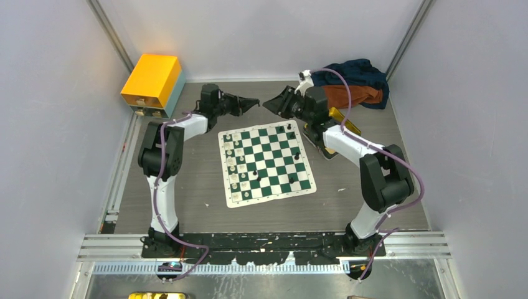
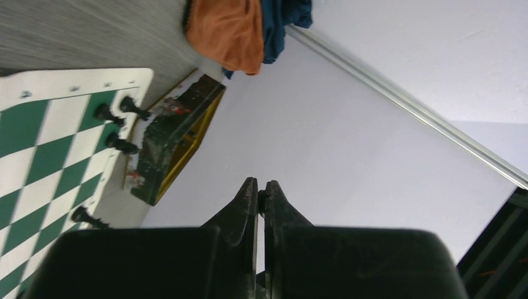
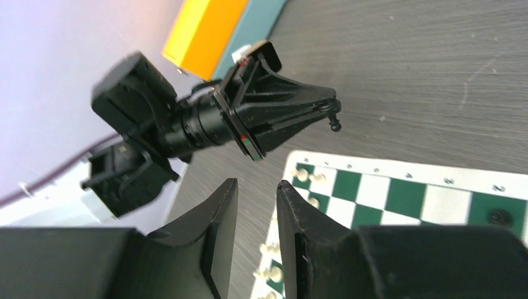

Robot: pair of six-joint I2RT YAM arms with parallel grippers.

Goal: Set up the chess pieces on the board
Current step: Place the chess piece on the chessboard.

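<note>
Your left fingers are pinching a small black chess piece, too tiny to identify, above the desk just past the far edge of the board, while your right fingers are hovering parted and empty.

Orange box far-L corner, blue/orange cloth pile far-R, gold tin near it, all on grey table.
</note>
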